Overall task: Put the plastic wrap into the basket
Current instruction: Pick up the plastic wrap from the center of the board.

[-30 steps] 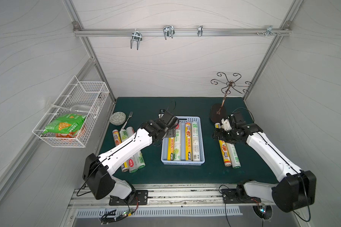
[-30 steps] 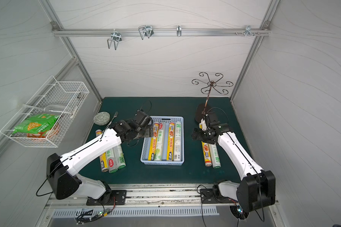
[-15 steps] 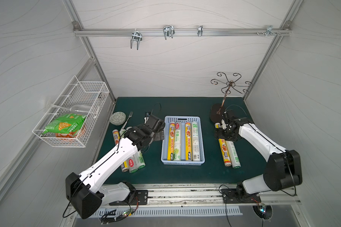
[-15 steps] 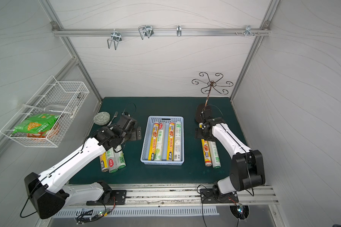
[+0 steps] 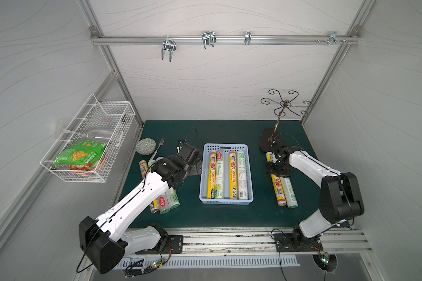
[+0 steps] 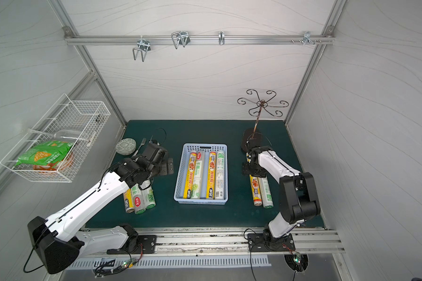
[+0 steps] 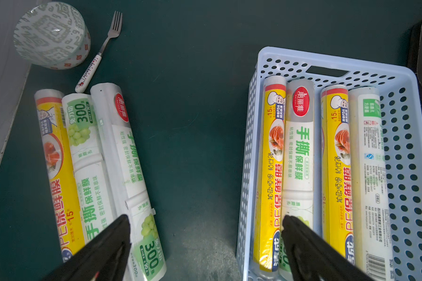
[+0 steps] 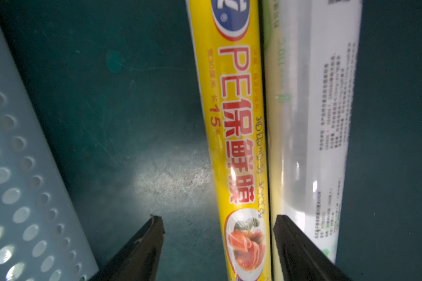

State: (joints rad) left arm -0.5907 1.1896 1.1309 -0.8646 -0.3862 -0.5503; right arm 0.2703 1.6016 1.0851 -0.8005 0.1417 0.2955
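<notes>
in both top views a dark green mat [image 5: 229, 219] covers the floor of a booth with pale, wavy-lined walls [image 5: 217, 80]. a metal rail [image 5: 278, 41] with hooks crosses the back wall, and a white wire basket [image 5: 117, 114] hangs at 9 o'clock. the blue basket [image 5: 225, 148] sits mid-mat with four rolls of plastic wrap [image 5: 233, 175] lying side by side in it. three more rolls [image 5: 165, 202] lie at 8 o'clock of it, partly under the left arm, and a pair [image 5: 279, 192] lies at 3 o'clock. the left gripper [image 5: 197, 168] hangs between the trio and the basket; the right gripper [image 5: 278, 171] points down over the pair.

in the left wrist view the jaws stand wide, holding nothing, above bare mat. the white-green labels read "300", the yellow ones "pe" and "15". a fork [image 7: 100, 48] and a patterned cup [image 7: 51, 36] lie beyond the trio.

in the right wrist view the jaws straddle the yellow roll [image 8: 239, 121], marked "pe" and "15". one finger [image 8: 144, 243] stands clear of it, the other at its seam with the white roll [image 8: 327, 121]. nothing is gripped.
</notes>
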